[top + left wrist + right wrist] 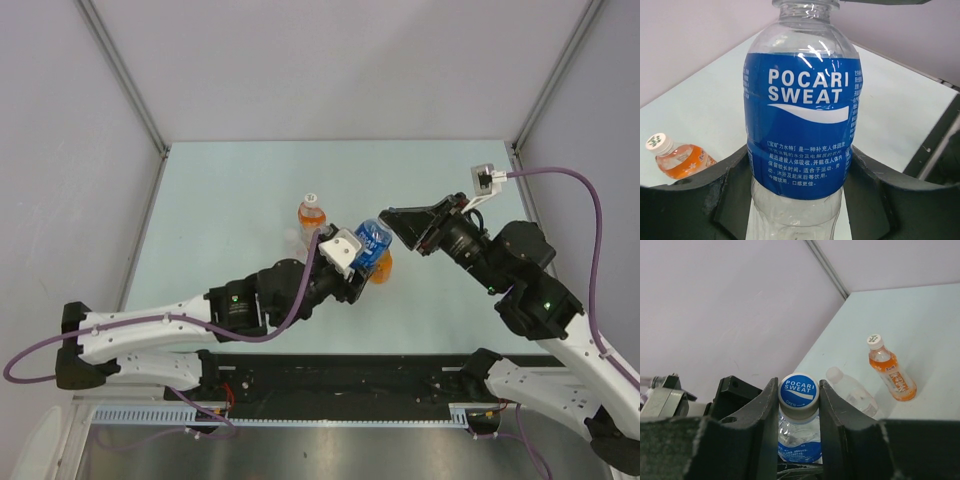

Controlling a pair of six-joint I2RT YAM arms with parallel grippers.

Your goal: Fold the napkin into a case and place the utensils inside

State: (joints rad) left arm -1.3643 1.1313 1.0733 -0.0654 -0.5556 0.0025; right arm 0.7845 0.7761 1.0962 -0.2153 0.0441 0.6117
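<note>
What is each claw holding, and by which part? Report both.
The left claw grips the Pocari Sweat bottle around its labelled body; the right claw is shut on its blue cap.

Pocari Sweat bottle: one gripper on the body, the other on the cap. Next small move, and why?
Probably rotate the right gripper to twist the blue cap loose. Its fingers are shut on both sides of it, and the left gripper clamps the Pocari Sweat bottle at its label, so the body looks braced against the turn.
</note>
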